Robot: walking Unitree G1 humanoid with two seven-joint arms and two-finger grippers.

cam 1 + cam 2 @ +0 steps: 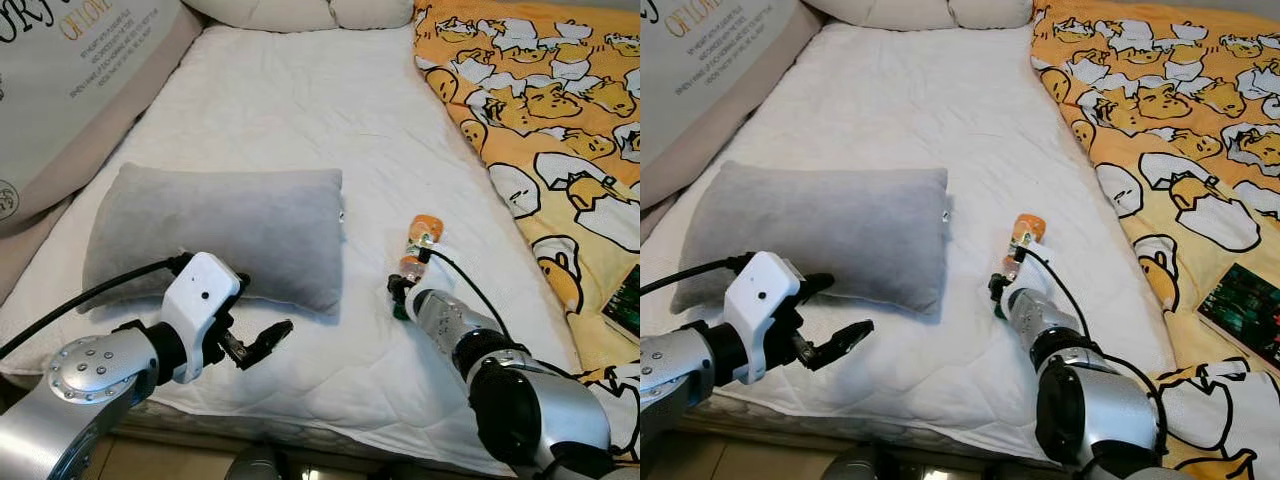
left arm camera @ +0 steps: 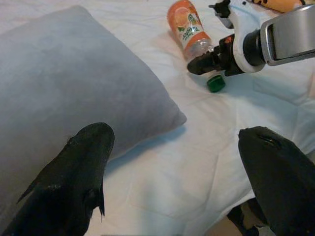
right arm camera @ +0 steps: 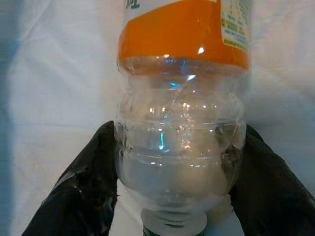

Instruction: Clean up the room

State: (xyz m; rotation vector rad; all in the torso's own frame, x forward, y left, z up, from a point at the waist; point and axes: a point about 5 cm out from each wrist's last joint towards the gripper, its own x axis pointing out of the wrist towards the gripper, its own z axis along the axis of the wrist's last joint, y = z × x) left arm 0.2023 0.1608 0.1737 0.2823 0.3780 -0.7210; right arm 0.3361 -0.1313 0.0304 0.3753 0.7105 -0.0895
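Note:
A clear plastic bottle (image 1: 421, 240) with an orange label and a green cap lies on the white sheet (image 1: 290, 110), to the right of a grey pillow (image 1: 215, 230). My right gripper (image 1: 402, 287) is at its cap end. The right wrist view has one black finger (image 3: 88, 187) pressed against each side of the bottle (image 3: 182, 98), just above the neck, so the gripper is shut on it. My left gripper (image 1: 255, 348) hovers open near the bed's front edge, just in front of the pillow's near side, with nothing between its fingers (image 2: 74, 182).
An orange and yellow cartoon-print blanket (image 1: 540, 100) covers the right side of the bed, with a dark box (image 1: 625, 305) lying on it. White pillows (image 1: 300, 12) sit at the head. A beige lettered cushion (image 1: 70, 60) lines the left side.

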